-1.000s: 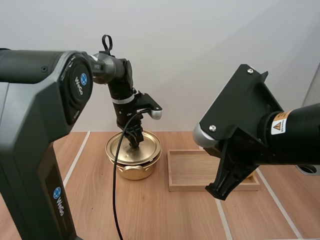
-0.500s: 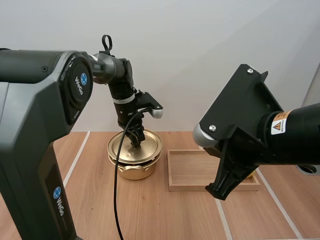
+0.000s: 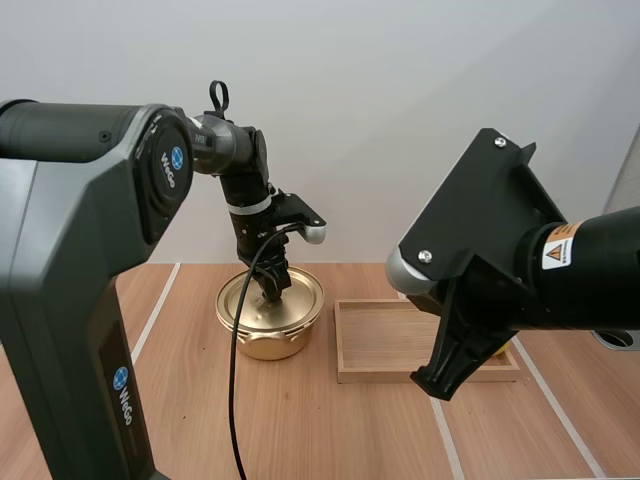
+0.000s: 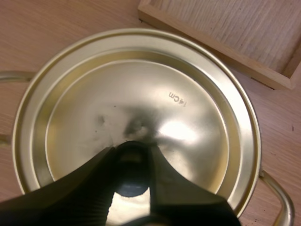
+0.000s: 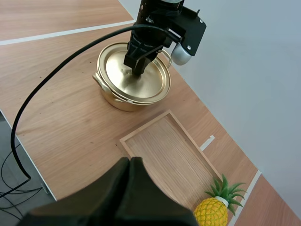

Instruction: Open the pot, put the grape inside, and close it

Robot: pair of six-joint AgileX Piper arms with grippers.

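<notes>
Shows the left gripper (image 3: pixel 272 287) clamped on the dark knob (image 4: pixel 132 181) at the centre of the golden lid (image 3: pixel 250 305), over the pot (image 3: pixel 262 345) left of centre on the wooden table (image 3: pixel 300 430). Against 1 second ago, carried a little to the right, lid and gripper together, and now lying level and centred over the pot rather than overhanging its left side. Probably either the very start of the lift or a lid just set back; cannot tell which, with the contents hidden underneath. Just right of the pot, a shallow wooden tray (image 3: pixel 345 372), bare but for a pineapple (image 5: pixel 214 212) at its right end. Right gripper (image 5: pixel 130 165) pressed together on nothing, hovering over the near side of the table. Stamped on the lid, a mark (image 4: pixel 178 98) reading "14cm". On the left arm (image 3: pixel 90 200), a round blue logo (image 3: pixel 168 160) beside white lettering, roughly "WiGo". On the right arm (image 3: pixel 590 270), a yellow warning label (image 3: pixel 562 245), too small to read.
</notes>
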